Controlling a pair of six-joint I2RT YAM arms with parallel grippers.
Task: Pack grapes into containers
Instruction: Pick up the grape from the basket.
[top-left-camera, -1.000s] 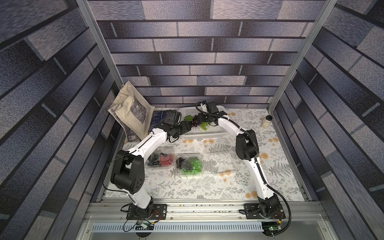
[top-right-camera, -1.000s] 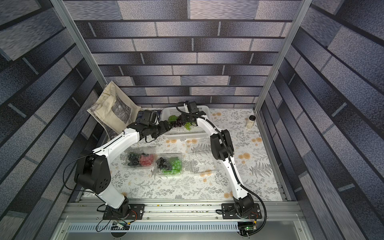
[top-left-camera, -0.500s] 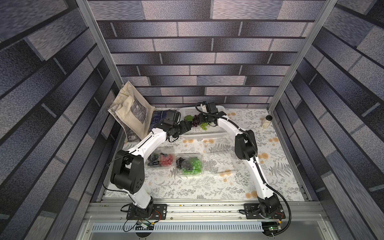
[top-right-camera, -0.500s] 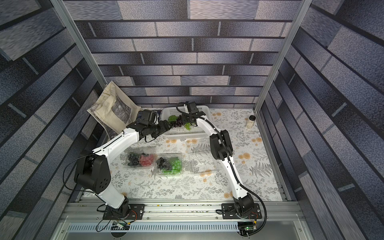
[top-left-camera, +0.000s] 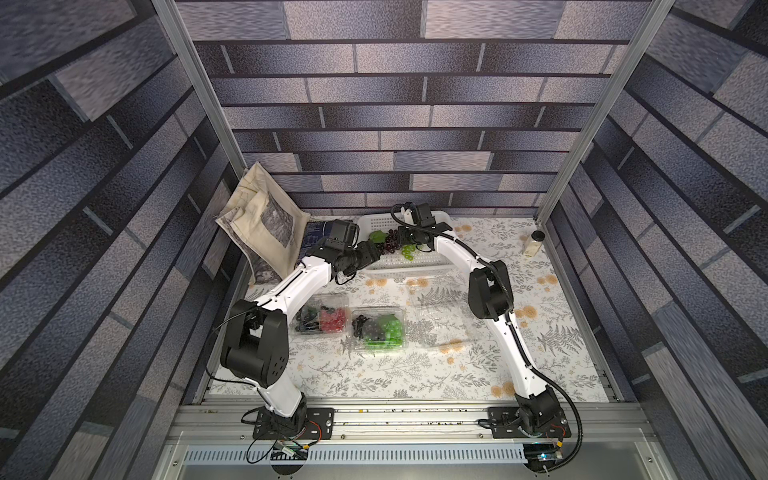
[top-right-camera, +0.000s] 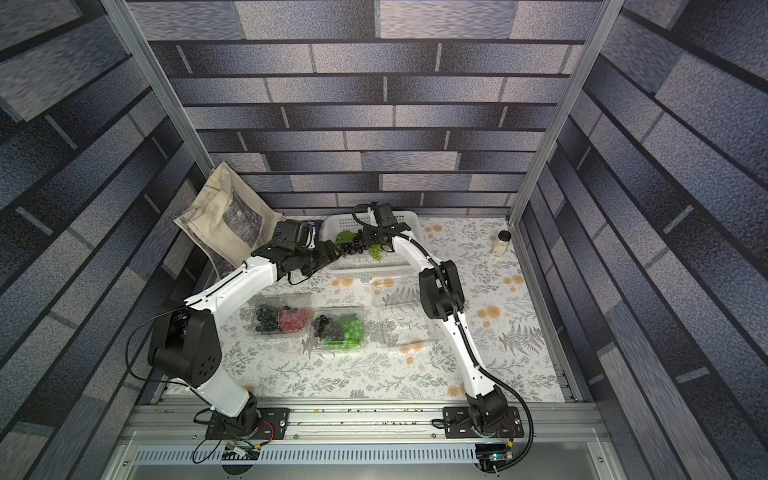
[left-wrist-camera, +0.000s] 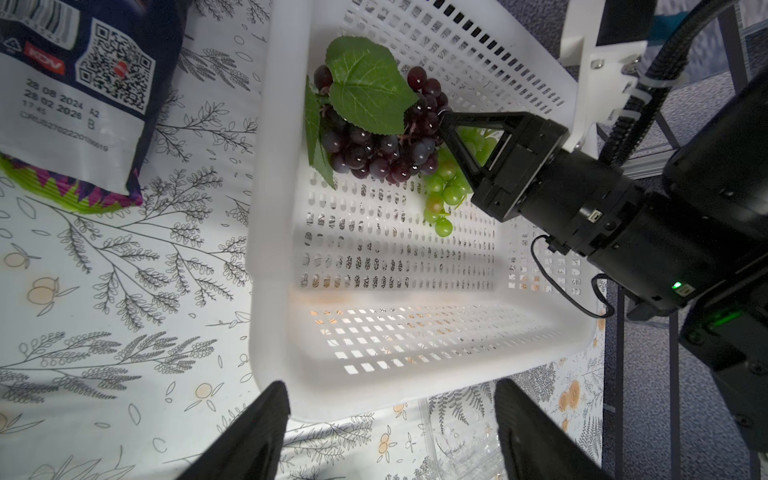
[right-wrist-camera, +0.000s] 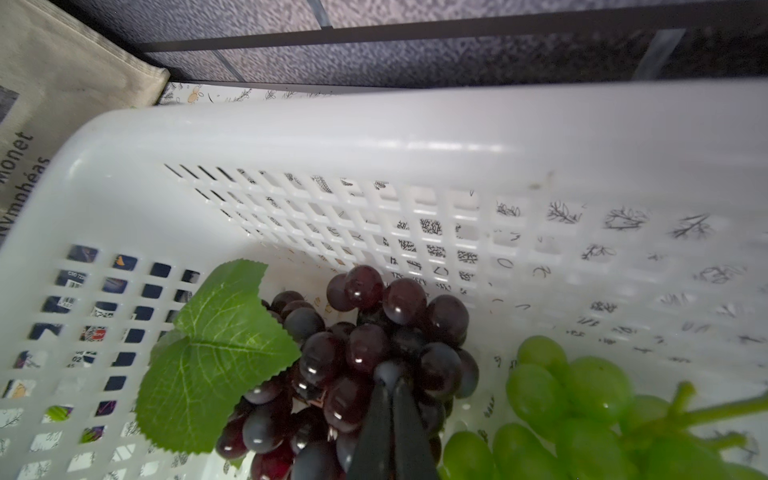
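Observation:
A dark purple grape bunch (left-wrist-camera: 374, 153) with a green leaf (left-wrist-camera: 365, 87) lies in the white perforated basket (left-wrist-camera: 374, 390), beside a green grape bunch (right-wrist-camera: 582, 399). My right gripper (right-wrist-camera: 390, 376) is shut, its tips pinched into the purple bunch (top-left-camera: 388, 243). My left gripper (left-wrist-camera: 390, 419) hangs open at the basket's near rim, holding nothing. Three clear containers stand mid-table: one with black and red grapes (top-left-camera: 320, 318), one with black and green grapes (top-left-camera: 380, 330), one empty (top-left-camera: 440, 316).
A cloth tote bag (top-left-camera: 266, 220) leans in the back left corner, with a dark blue snack packet (left-wrist-camera: 83, 83) beside the basket. A small jar (top-left-camera: 534, 243) stands at the back right. The floral tablecloth (top-left-camera: 415, 374) covers the table.
My right gripper's jaws have closed into the purple bunch. Both arms have stayed almost where they were.

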